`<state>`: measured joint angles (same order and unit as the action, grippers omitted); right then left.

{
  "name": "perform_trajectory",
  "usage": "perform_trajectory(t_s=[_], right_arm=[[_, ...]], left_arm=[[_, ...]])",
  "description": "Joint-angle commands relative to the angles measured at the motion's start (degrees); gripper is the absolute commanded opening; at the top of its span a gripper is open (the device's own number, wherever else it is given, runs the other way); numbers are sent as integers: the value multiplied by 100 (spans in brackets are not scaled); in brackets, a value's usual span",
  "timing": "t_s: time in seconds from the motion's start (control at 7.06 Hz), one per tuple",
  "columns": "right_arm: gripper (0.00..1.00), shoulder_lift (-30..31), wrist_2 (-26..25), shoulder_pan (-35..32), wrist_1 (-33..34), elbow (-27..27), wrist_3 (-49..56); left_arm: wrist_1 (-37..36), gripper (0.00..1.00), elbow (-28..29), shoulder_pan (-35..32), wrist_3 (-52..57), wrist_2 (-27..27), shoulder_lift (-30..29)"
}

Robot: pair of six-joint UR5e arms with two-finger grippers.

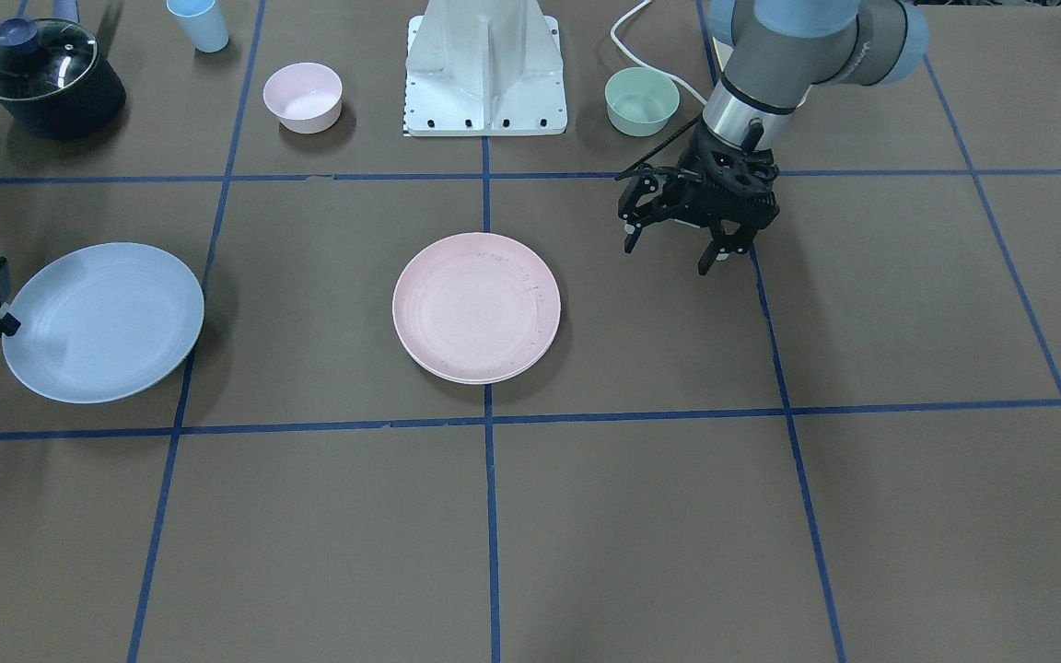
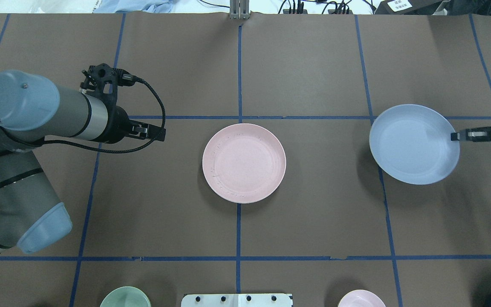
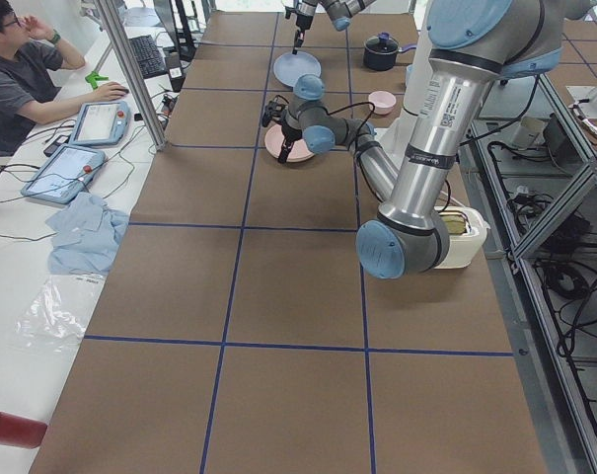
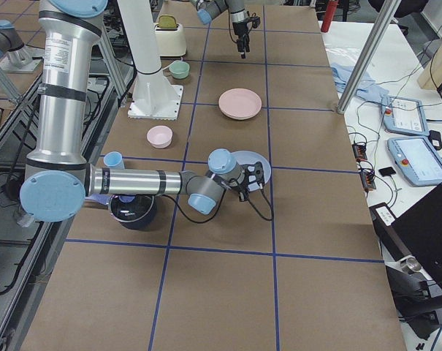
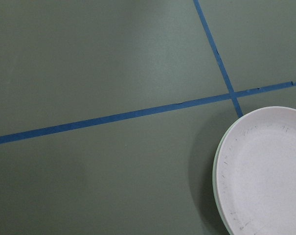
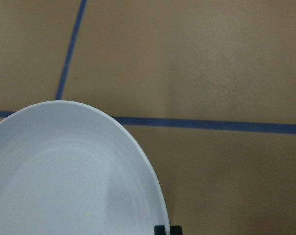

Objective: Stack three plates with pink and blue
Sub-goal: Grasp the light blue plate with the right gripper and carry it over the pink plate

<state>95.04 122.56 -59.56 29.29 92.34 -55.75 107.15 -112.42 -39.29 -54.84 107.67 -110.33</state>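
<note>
Nearest the front-facing camera, the brown paper-covered table [image 1: 770, 534] is showing its grid of blue tape lines. Beyond that, at the centre crossing, the pale pink round matte plate [image 1: 476, 306] is sitting squarely on the cream round matte plate [image 1: 484, 380]. Only a thin rim of the cream one is showing along the near edge, so two of the three plates are judged stacked.

Level with them, well apart toward the robot's right, the light blue round matte plate [image 1: 103, 321] is riding tilted over a broad offset shadow. It is therefore judged lifted rather than resting. The right gripper [image 2: 455, 136] is pinching its outer rim, jaws drawn down to the plate's thickness. This edge hold is leaving the underside free for setting down on the pink plate.

Slightly farther back, the left gripper [image 1: 670, 256] is hovering beside the stack without touching it, jaws standing wide apart and holding nothing. It is judged to be standing clear of the incoming plate's path.

Farthest off, a small pink bowl [image 1: 302, 96], a small mint bowl [image 1: 642, 100], a light blue cup [image 1: 199, 23], a dark glass-lidded pot [image 1: 47, 78] and the white mounting base [image 1: 486, 74] are standing along the robot's side.

The left wrist camera is showing the cream rim beneath the pink plate plainly, whereas in the overhead view the stack is reading as one plate. The right wrist camera is showing both fingertips [image 6: 167, 230], one on each side of the blue rim.
</note>
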Motion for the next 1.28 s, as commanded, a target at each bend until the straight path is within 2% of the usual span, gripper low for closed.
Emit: perform_trajectory(t_s=[0.0, 0.28, 0.42, 0.57, 0.71, 0.85, 0.99, 1.13], right_arm=[[0, -1079, 93, 23, 164, 90, -1362], [0, -1863, -125, 583, 349, 108, -2357], [0, -2031, -623, 1082, 393, 204, -2779], [0, -2120, -1220, 1635, 863, 588, -2827], [0, -2347, -1626, 2075, 2025, 1166, -2836], [0, -2437, -2361, 2750, 2985, 1624, -2836], [0, -2585, -3055, 3374, 3404, 1594, -2836], [0, -2691, -3297, 3607, 3695, 1550, -2836]], left_arm=[[-88, 100, -43, -577, 873, 359, 246], [-639, 100, -52, -1576, 2512, 702, 494], [-747, 100, -44, -2104, 3444, 729, 782], [-757, 100, 9, -2709, 4437, 895, 1020], [-748, 100, 175, -3168, 5195, 1166, 1170], [-748, 100, 211, -3338, 5411, 1178, 1250], [-748, 100, 238, -3340, 5413, 1178, 1259], [-748, 100, 281, -3331, 5413, 1186, 1259]])
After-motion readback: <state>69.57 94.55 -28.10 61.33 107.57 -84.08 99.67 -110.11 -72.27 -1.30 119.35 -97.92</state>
